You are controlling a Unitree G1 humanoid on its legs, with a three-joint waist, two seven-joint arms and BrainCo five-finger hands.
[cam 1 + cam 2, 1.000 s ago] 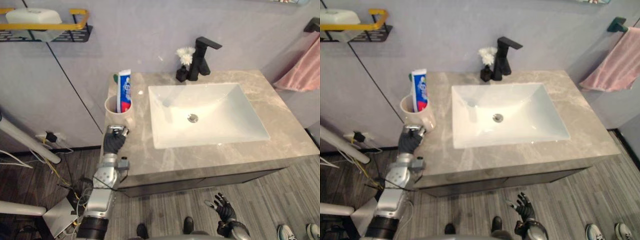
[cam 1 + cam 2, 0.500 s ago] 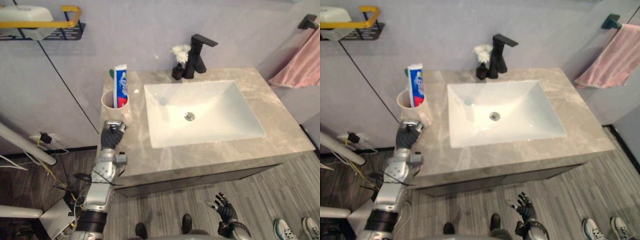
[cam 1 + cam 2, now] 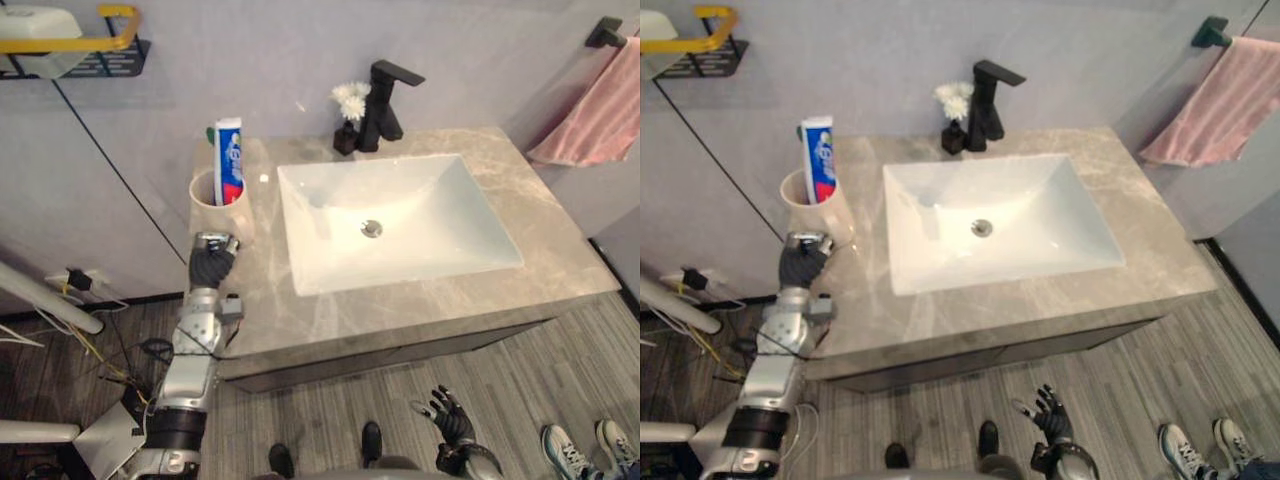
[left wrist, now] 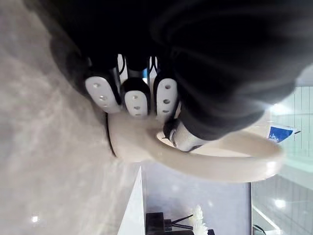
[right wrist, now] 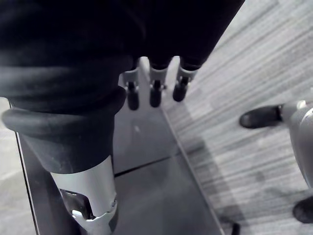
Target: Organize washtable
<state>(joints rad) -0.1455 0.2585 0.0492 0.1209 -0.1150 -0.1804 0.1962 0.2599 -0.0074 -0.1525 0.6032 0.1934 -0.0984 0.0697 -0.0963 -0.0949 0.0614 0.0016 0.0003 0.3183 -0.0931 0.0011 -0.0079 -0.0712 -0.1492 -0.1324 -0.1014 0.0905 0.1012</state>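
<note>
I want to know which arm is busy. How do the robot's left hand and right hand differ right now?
The left hand is up at the countertop edge; the right hand hangs low over the wooden floor. The left hand's fingers curl round the handle of the cream mug; the right hand's fingers are spread, holding nothing. Both have dark ribbed covers.

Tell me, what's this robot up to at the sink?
The robot's left hand is curled round the handle of a cream cup at the left end of the counter, with a toothpaste tube standing upright in it. Its right hand hangs open below the counter's front edge, holding nothing.
</note>
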